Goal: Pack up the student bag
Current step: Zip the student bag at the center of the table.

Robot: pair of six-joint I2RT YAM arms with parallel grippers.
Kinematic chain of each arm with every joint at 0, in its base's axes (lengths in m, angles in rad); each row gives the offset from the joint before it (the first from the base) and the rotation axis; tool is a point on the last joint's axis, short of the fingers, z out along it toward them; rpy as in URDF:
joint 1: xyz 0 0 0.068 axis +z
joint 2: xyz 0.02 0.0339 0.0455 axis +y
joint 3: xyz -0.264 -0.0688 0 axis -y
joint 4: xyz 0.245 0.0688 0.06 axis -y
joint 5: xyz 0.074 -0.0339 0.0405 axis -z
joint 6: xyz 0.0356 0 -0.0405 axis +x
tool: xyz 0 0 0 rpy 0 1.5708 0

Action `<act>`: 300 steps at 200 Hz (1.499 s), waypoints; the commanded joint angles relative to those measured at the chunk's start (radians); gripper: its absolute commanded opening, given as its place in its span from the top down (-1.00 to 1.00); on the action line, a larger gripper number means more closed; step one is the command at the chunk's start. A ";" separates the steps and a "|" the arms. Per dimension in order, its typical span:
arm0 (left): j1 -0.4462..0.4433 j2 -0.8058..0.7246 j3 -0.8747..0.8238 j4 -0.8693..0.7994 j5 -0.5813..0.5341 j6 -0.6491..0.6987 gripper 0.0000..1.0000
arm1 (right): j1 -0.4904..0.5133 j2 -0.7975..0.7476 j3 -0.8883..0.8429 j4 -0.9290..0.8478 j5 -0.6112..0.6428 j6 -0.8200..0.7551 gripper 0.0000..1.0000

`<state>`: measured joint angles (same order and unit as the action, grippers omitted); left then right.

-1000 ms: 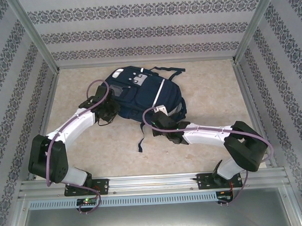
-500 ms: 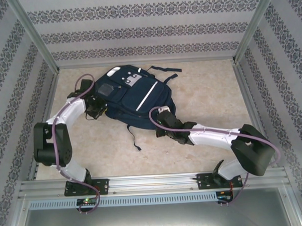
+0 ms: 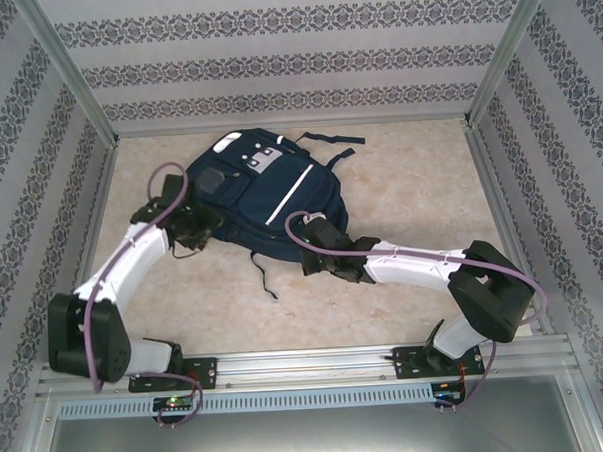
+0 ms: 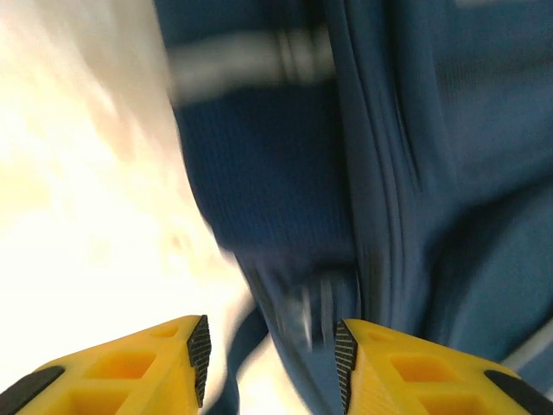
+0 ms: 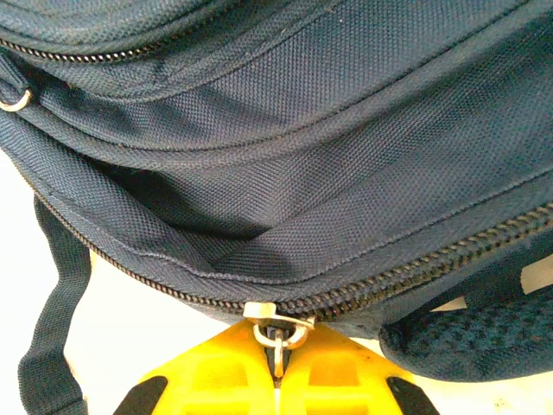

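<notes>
Since half a second ago the left arm has unfolded, its elbow dropping toward the near left corner of the table (image 3: 420, 191), and the left gripper (image 3: 196, 231) has slid a little nearer along the bag's left side; the right gripper (image 3: 317, 253) has crept slightly left and the bag has hardly shifted. One student bag (image 3: 270, 192) lies flat on the table, left of centre and closer to the far edge than to the near one, its top with the grey-white patches pointing at the far left corner and its single thin white stripe (image 3: 288, 194) running diagonally across the front. One loose dark strap (image 3: 262, 273) trails from its lower edge toward the near edge. Two grippers work at it, one on each side. The left wrist view is blurred: the left gripper (image 4: 272, 346) has its two yellow fingers (image 4: 147, 372) spread apart, with navy fabric of the bag (image 4: 415, 173) just beyond the gap and nothing caught between them. The right gripper (image 5: 276, 376) has its fingers pressed together, clamped on one metal zipper pull (image 5: 276, 337) that hangs from the slider on the long zip at the bag's (image 5: 302, 130) lower edge; one small metal ring (image 5: 13, 99) sits at the left of that view
</notes>
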<state>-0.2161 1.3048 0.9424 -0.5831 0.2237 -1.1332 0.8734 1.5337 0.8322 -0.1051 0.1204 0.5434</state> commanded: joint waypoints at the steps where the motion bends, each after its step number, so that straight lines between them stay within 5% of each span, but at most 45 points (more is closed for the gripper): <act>1: -0.138 -0.084 -0.069 0.047 -0.059 -0.217 0.09 | 0.007 -0.005 0.032 0.018 -0.028 -0.016 1.00; 50: -0.450 -0.042 -0.110 0.252 -0.185 -0.431 0.04 | -0.009 -0.049 0.008 0.027 -0.074 -0.040 1.00; 83: -0.535 0.091 -0.106 0.443 -0.198 -0.515 0.05 | -0.024 -0.089 -0.026 0.040 -0.094 -0.034 1.00; 199: -0.577 0.183 -0.052 0.518 -0.306 -0.503 -0.15 | -0.021 -0.121 -0.081 0.081 -0.127 -0.001 1.00; 233: -0.576 0.237 -0.075 0.550 -0.297 -0.558 0.16 | -0.019 -0.120 -0.069 0.078 -0.122 -0.002 1.00; 261: -0.573 0.214 -0.094 0.466 -0.326 -0.598 0.99 | -0.019 -0.120 -0.059 0.061 -0.113 -0.001 1.00; 300: -0.528 0.054 -0.088 0.146 -0.416 -0.556 1.00 | -0.050 -0.146 -0.082 0.032 -0.073 -0.008 1.00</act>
<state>-0.7784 1.4704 0.8639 -0.1822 -0.0650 -1.7039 0.8463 1.4441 0.7609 -0.0601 0.0166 0.5285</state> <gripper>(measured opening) 0.069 0.043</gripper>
